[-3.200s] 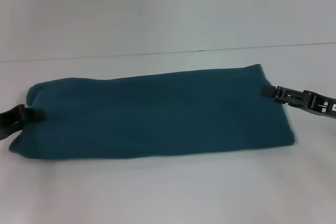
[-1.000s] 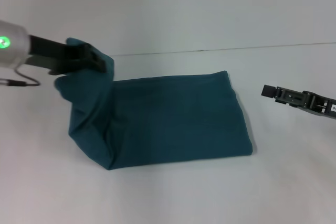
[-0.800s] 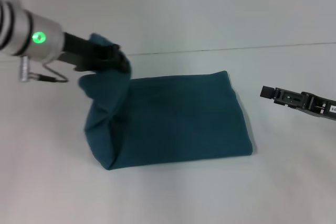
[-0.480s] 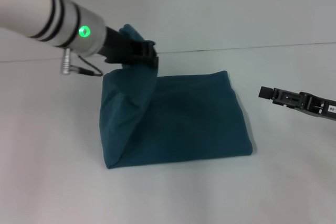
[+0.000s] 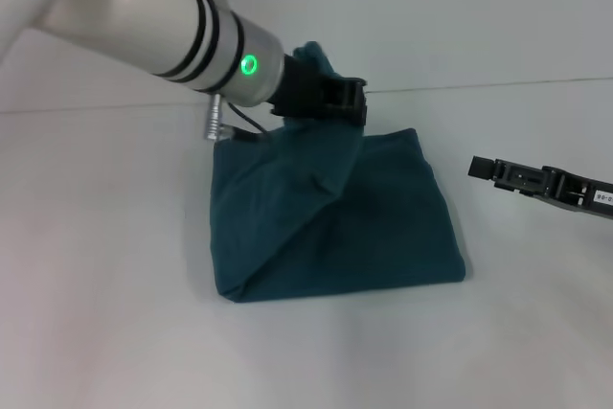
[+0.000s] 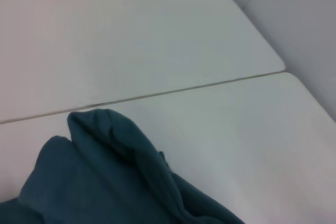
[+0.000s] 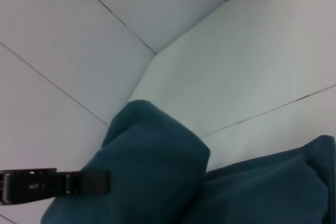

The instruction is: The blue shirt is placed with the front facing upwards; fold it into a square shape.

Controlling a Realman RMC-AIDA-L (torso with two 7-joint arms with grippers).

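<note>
My left fingers [image 5: 352, 102] grip the raised end of the blue shirt [image 5: 383, 227], already a narrow band on the white worktop [image 5: 105, 313], halfway through the last crosswise fold; my right fingers [image 5: 482, 169] hover beside it, empty, spread wide.

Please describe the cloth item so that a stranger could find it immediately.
On the white table, look at the middle, under the left pincer. There lies the dark teal-blue cotton shirt, folded into a rough rectangle, one end lifted by that pincer. It is the only coloured item there.
</note>
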